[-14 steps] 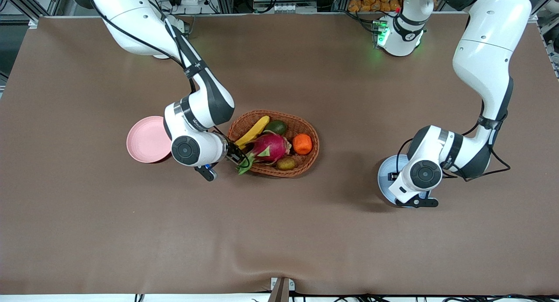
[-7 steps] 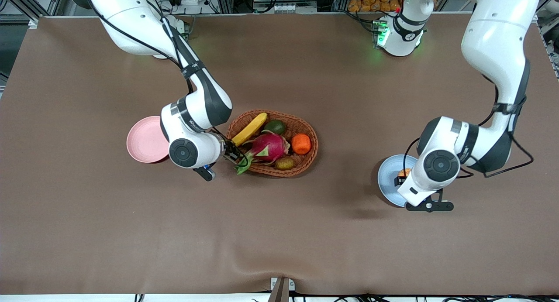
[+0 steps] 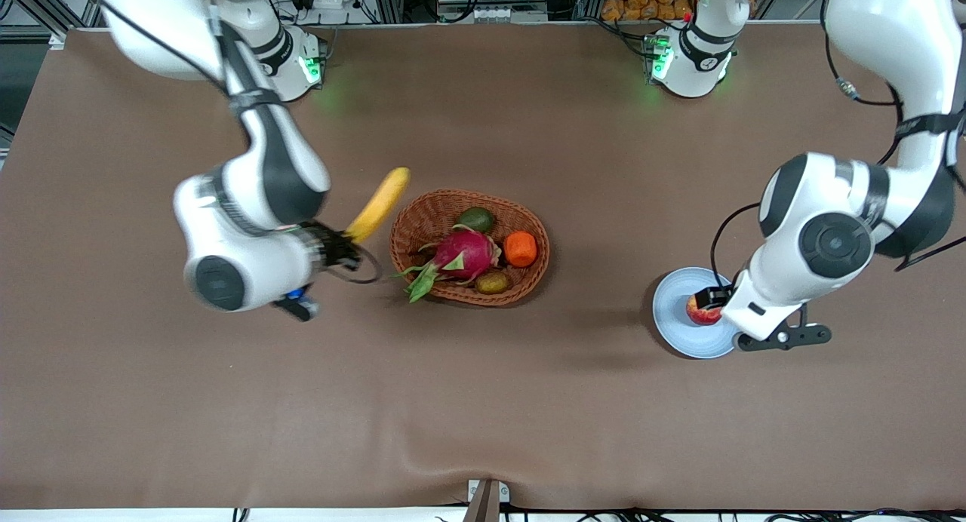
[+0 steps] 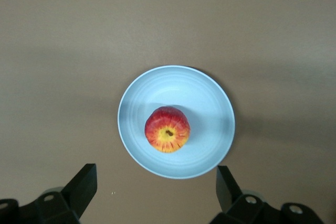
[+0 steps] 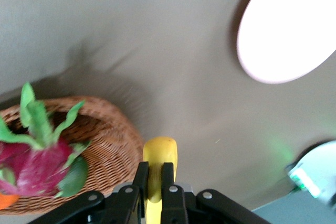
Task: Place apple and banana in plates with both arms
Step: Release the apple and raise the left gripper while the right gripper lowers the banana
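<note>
banana (image 3: 379, 203) clamped in right claw (image 5: 156, 184), end hidden | apple (image 4: 167, 129) on blue plate (image 4: 210, 103) | left claw (image 4: 155, 182) apart

bare table (image 3: 468, 386) lies open around the wicker basket (image 3: 528, 280) and blue plate (image 3: 672, 299).

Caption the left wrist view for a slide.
Open left gripper above the apple, which sits on the blue plate.

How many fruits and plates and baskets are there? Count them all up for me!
Fruits: 6 – banana, apple, dragon fruit, orange fruit, green fruit, brown fruit
Plates: 2 – blue plate, pink plate
Baskets: 1 – wicker basket
Total: 9
</note>
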